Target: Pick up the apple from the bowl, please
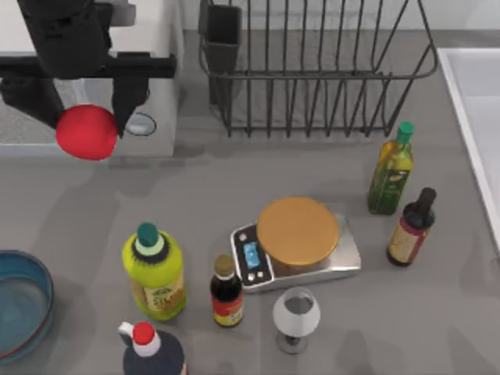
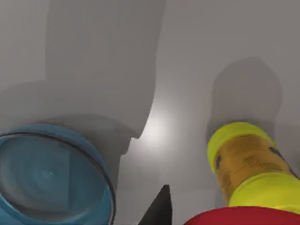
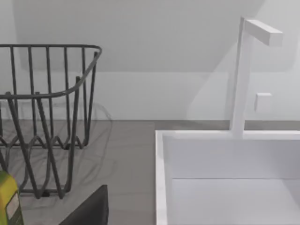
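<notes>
The apple is clamped in the left gripper, well above the bowl (now empty); just hold steady.

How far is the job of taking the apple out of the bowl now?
The pick looks done: the left gripper holds the apple between its jaws, raised near the top view's upper left, away from the bowl, which shows only its blue inside. Nothing seems left but keeping hold. The right arm is parked.

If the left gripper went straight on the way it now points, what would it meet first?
The left gripper, jaws shut on the apple, points down. Its wrist view looks onto bare table between the bowl and the yellow-green bottle, so probably the tabletop; depth is unclear.
</notes>
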